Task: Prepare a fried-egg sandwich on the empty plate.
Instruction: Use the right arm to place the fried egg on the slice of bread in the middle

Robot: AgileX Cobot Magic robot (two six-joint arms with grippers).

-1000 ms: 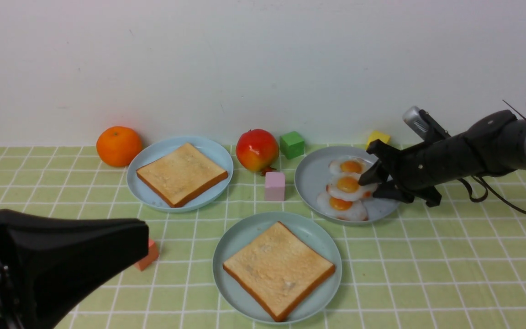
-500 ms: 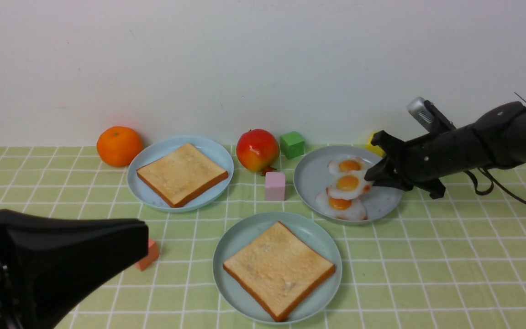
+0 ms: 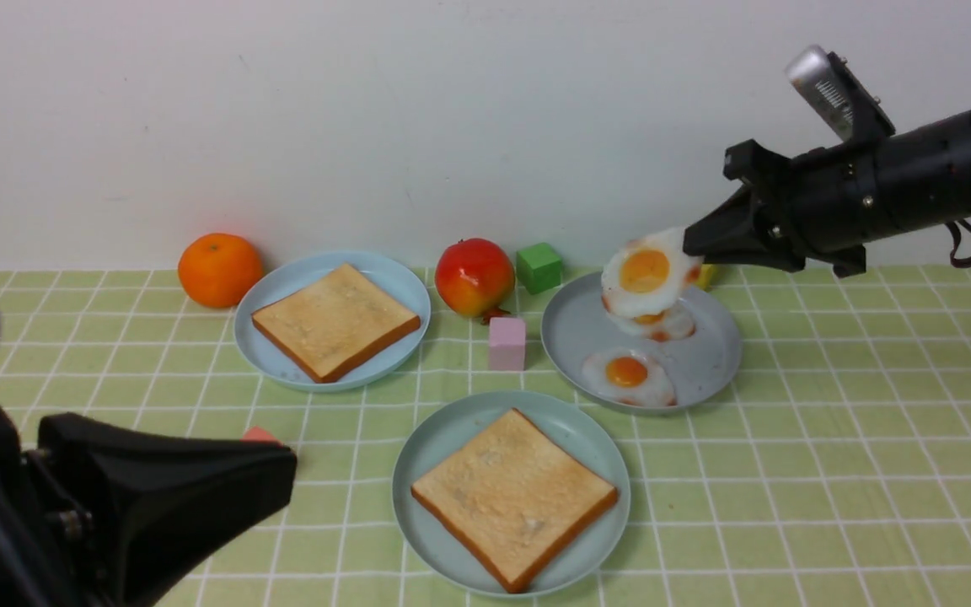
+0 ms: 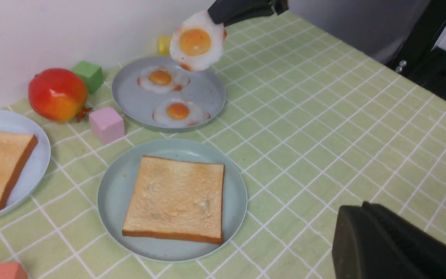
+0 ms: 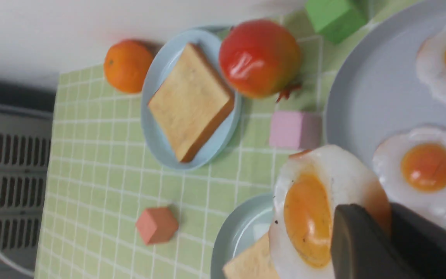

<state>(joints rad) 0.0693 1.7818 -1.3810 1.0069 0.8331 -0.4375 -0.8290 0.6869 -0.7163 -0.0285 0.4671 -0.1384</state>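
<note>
My right gripper (image 3: pixel 692 244) is shut on the edge of a fried egg (image 3: pixel 646 271) with a white rim and orange yolk, and holds it tilted in the air above the grey plate (image 3: pixel 705 362). The right wrist view shows its fingers (image 5: pixel 362 240) clamped on that egg (image 5: pixel 308 217). One toast slice (image 3: pixel 512 496) lies on the pale teal-green plate (image 3: pixel 452 430) at the front middle. The other toast slice (image 3: pixel 332 320) lies on the sky-blue plate (image 3: pixel 283 278). My left gripper (image 3: pixel 283 476) is shut and empty at the front left, high over the cloth.
Two more fried eggs (image 3: pixel 627 375) stay on the grey plate. An orange (image 3: pixel 218 270), a red fruit (image 3: pixel 474 276), a green cube (image 3: pixel 539 266) and a pink cube (image 3: pixel 507 343) stand around the plates. A salmon cube (image 3: pixel 258 435) peeks out behind my left gripper.
My right gripper has risen from the grey plate with one fried egg in it. Two eggs stayed on the plate. My left arm shifted a little to the right.
</note>
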